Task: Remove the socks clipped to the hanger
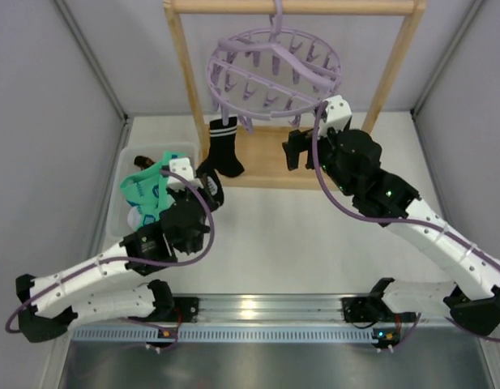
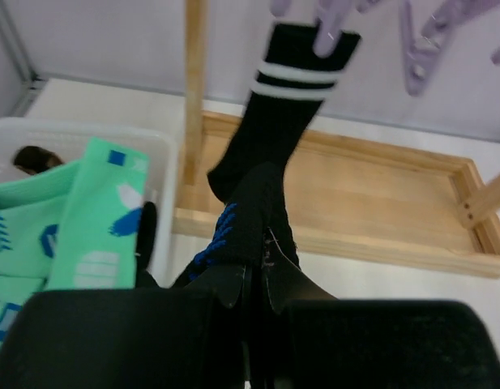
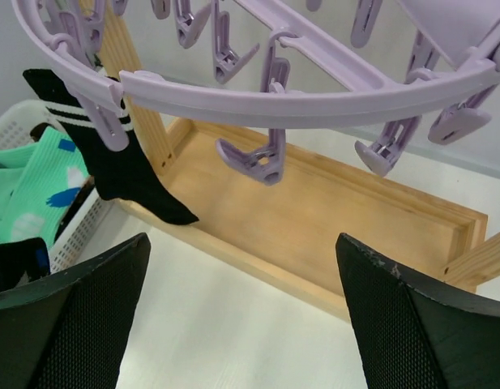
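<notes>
The mint-green sock [image 1: 148, 190] lay inside the white basket [image 1: 120, 166], off the hanger [image 3: 314, 101]. The left fingers [image 2: 227, 285] were pressed almost together; dark blue-flecked cloth sat at their tips, whether pinched I could not tell. The black striped sock [image 3: 124, 174] hung by its cuff from a lilac peg [image 3: 104, 130]. It looked light, limp and stretchy, best gripped just under the cuff and tugged downward. The right fingers [image 3: 79, 312] were spread wide, empty, beneath the ring.
</notes>
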Motion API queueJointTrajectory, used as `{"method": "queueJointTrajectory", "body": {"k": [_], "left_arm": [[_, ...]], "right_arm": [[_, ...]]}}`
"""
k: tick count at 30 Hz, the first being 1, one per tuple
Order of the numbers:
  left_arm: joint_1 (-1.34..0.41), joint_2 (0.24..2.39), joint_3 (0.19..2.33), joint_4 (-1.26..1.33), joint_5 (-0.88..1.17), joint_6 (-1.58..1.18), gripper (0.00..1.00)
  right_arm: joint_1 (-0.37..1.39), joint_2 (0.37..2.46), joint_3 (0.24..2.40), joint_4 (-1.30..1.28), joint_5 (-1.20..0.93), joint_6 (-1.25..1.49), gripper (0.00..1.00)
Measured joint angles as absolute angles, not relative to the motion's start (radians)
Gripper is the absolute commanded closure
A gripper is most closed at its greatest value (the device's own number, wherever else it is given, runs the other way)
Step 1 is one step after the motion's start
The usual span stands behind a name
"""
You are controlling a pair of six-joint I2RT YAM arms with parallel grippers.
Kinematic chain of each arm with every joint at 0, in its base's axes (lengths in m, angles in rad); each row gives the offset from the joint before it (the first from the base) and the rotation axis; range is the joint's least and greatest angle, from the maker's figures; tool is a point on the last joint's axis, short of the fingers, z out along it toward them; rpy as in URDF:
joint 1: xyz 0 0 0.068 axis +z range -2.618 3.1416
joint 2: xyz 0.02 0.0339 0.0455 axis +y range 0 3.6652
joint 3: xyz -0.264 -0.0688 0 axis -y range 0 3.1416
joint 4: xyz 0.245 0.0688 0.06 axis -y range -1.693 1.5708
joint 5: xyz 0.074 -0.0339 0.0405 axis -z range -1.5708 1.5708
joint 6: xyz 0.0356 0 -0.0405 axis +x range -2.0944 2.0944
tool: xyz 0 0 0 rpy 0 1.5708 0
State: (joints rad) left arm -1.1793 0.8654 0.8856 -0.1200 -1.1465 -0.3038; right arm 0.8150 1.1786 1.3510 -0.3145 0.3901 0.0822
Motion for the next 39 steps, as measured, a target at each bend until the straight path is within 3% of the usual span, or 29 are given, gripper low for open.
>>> {"method": "queueJointTrajectory", "body": {"k": [4,10,20,25,31,33,37,39], "left_arm": [[-1.008,0.893,1.055,-0.322,-1.108,-0.323,1.0],[-0.53,1.036,1.248,-0.545,-0.835,-0.376,1.0],[-0.035,1.275,1.205,-0.623,-0.369,-0.449,1.0],[0.117,1.376,1.071,-0.562,-0.245,-0.512,1.0],[0.146,1.414,0.968,-0.485,-0.239,-0.606,1.0],[0.146,1.405,0.944,-0.461,-0.255,-0.623,0.92],[0.146,1.374,0.931,-0.448,-0.26,-0.625,0.38],[0.146,1.329,0.929,-0.448,-0.253,-0.626,0.21]], "right_arm": [[0.815,1.111,1.297,-0.303,0.367,0.098,0.06],[0.815,1.033,1.235,-0.293,0.349,0.11,0.05],[0.806,0.988,1.191,-0.276,0.337,0.109,0.04],[0.801,0.984,1.176,-0.267,0.311,0.109,0.04],[0.794,0.97,1.139,-0.267,0.277,0.109,0.04],[0.791,0.963,1.132,-0.266,0.263,0.109,0.04],[0.779,0.942,1.131,-0.267,0.241,0.113,0.04],[0.775,0.933,1.131,-0.266,0.23,0.116,0.04]]}}
